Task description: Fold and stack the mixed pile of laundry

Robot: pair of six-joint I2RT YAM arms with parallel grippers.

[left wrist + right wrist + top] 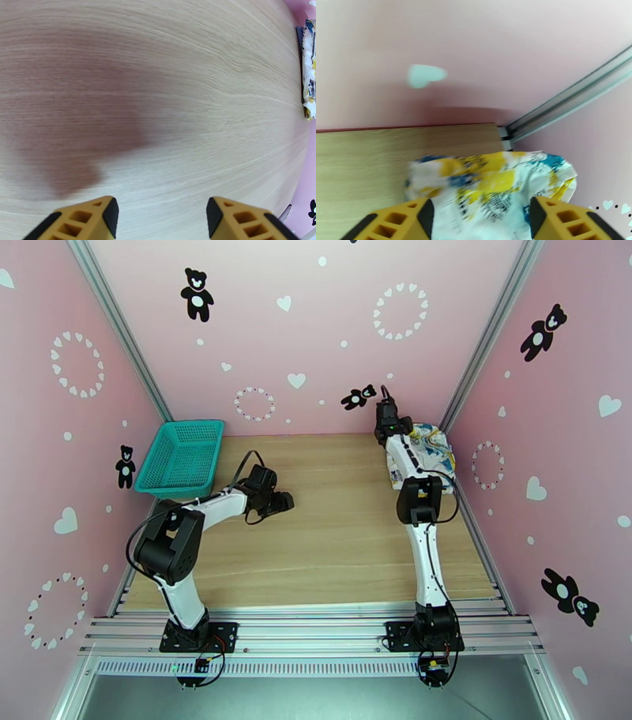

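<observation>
- The left gripper (162,215) hangs over bare worktop (332,540), left of centre, with its fingers apart and nothing between them.
- The right gripper (482,215) is at the worktop's upper right corner, fingers apart over the white printed cloth (489,177); I cannot tell if they touch it.
- That cloth lies crumpled near the right wall.
- A teal mesh basket (180,457) sits upper left.
</observation>
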